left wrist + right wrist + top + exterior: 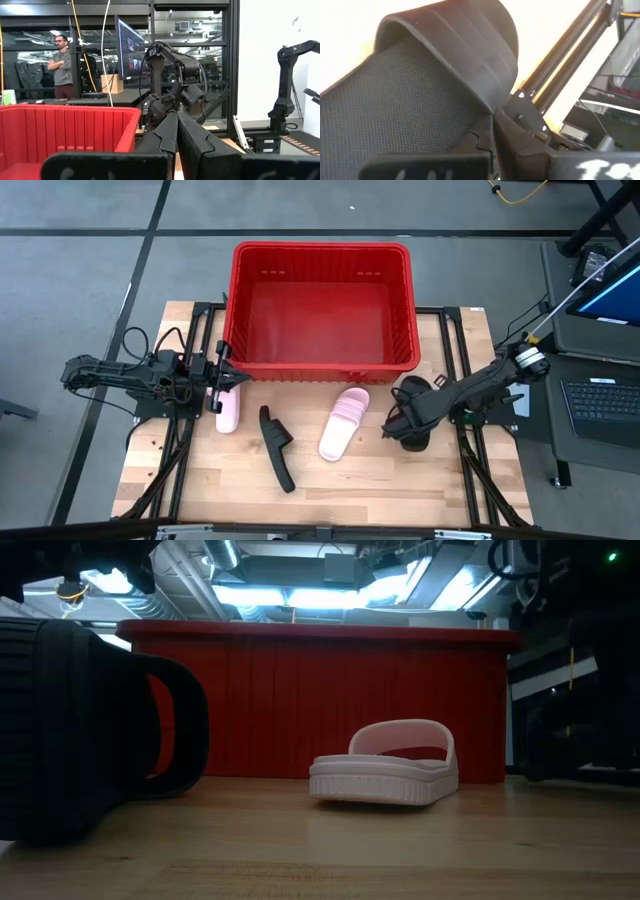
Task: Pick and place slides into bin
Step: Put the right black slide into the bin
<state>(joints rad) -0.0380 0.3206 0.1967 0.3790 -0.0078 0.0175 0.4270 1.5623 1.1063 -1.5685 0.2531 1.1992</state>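
The red bin point(322, 365) stands at the table's far middle, and nothing shows on its floor. A pale pink slide point(345, 423) lies sole down in front of it, also in the low view point(385, 772). A second pink slide point(228, 412) lies by the bin's near left corner, under my shut, empty left gripper point(222, 376). A black slide point(277, 448) lies on its side near the table's middle. At the right my right gripper point(408, 415) is shut on another black slide point(420, 100). My right gripper pinches the black slide's side rim point(487, 117) where the ribbed strap meets the sole, between its two fingers. The fingers slant down from the table's right. The slide sits tilted below them. Whether it is clear of the table I cannot tell.
Black rails point(455, 350) run along both sides of the wooden table top. The right arm point(175, 70) shows across the table in the left wrist view. A person point(62, 65) stands far off in the room behind. A laptop point(600, 400) sits off the table's right edge.
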